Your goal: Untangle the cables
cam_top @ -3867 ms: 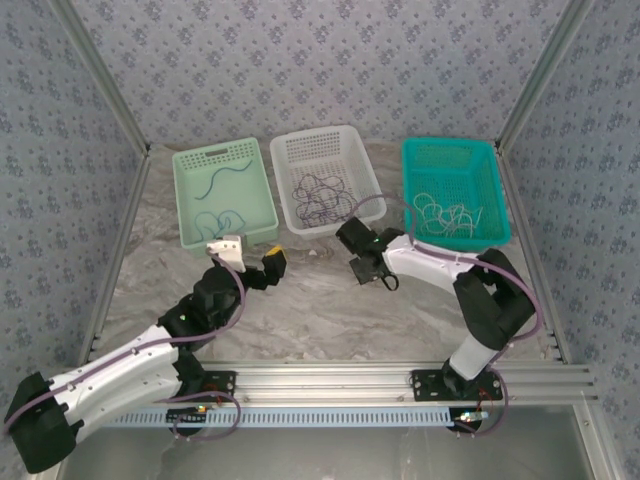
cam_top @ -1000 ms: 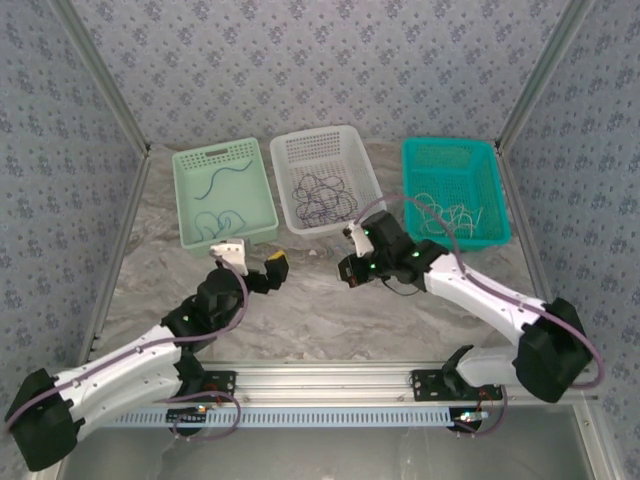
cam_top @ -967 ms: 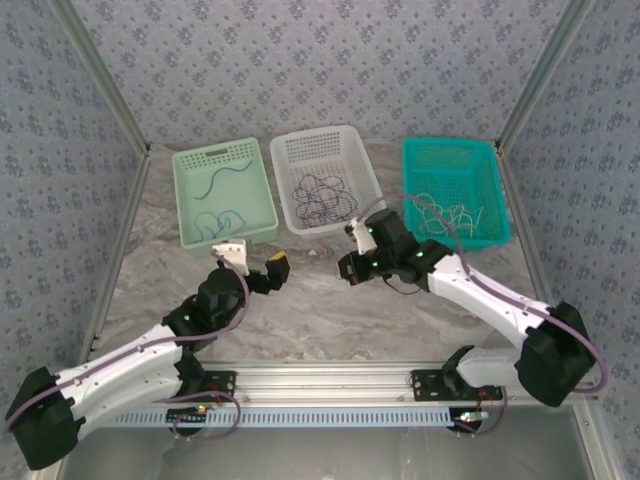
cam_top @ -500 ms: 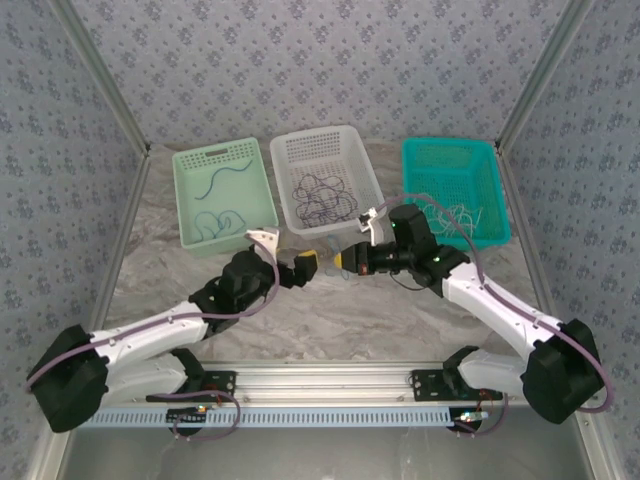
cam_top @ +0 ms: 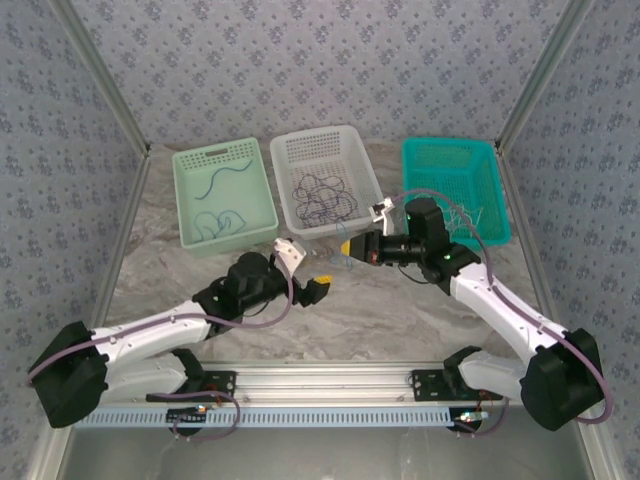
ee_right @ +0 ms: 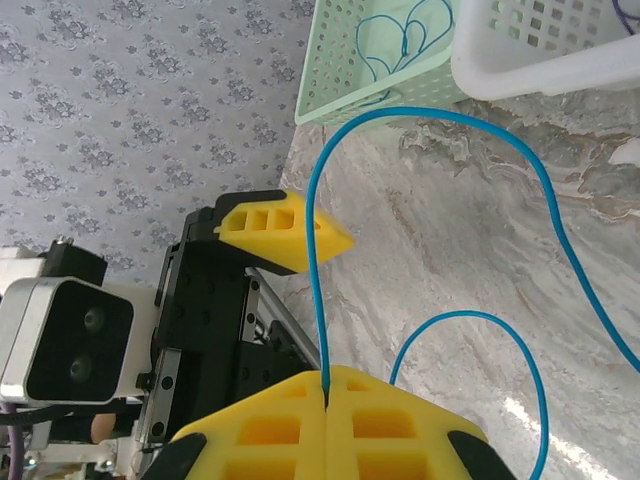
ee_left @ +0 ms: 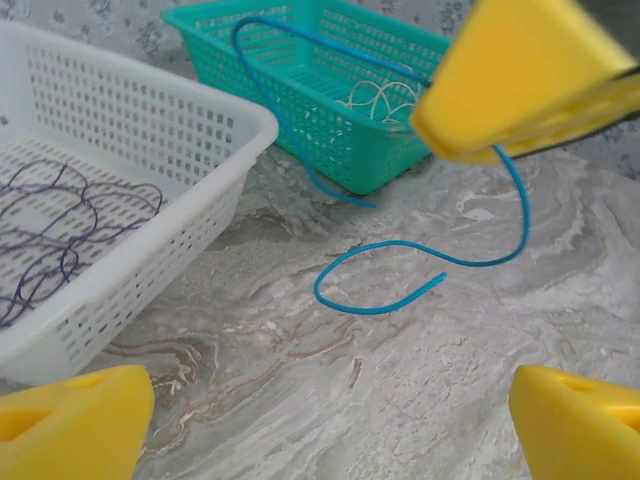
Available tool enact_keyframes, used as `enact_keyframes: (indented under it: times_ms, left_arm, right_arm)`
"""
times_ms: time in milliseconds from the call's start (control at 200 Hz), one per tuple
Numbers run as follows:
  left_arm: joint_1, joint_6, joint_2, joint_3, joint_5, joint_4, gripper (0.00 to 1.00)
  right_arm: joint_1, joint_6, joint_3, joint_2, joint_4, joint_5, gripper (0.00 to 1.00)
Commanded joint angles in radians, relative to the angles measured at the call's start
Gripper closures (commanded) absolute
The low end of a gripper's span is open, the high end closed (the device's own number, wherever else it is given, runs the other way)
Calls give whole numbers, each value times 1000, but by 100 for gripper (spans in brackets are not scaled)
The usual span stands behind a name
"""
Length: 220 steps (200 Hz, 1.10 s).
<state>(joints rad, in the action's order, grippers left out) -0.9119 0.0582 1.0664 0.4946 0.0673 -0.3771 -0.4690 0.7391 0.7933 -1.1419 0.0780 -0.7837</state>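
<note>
Our right gripper [ee_right: 325, 385] has its yellow tips pressed together on the blue cable [ee_right: 319, 300]. In the right wrist view the cable rises from the tips at the bottom centre, arcs across the top and runs off the right edge. In the top view we see this gripper [cam_top: 347, 247] at the centre, just below the white basket [cam_top: 290, 150]. Our left gripper [ee_left: 320, 430] is spread wide with nothing between its fingers, which sit in the two lower corners of the left wrist view. Above them the blue cable hangs from the right gripper at the upper right and curls into a loop at the centre, low over the table [ee_left: 250, 330]. We cannot tell whether it touches. Dark cables [cam_top: 322, 198] lie in the white basket.
</note>
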Motion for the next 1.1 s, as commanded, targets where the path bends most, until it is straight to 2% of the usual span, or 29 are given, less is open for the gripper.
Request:
enact_keyframes:
  times_ms: [0,245,545,770,849,1094]
  left_arm:
    - [-7,-108,-35,29,19,15,8]
    - [-17,-212,-20,68,26,53,9]
    - [-33,-242,65,130,69,57,11]
    - [-39,-250,138,167,78,66,17]
    - [-39,-249,148,174,89,61,27]
    - [-39,-224,179,194,112,45,78]
  right_arm:
    - [7,40,-10,6,0,-40,100]
    - [9,73,-8,1,6,-56,100]
    - [9,93,-9,1,-10,-67,100]
    - [9,103,-15,6,-20,-80,100]
    - [11,105,-17,8,-21,-80,100]
    - [17,114,-26,10,-35,-81,100]
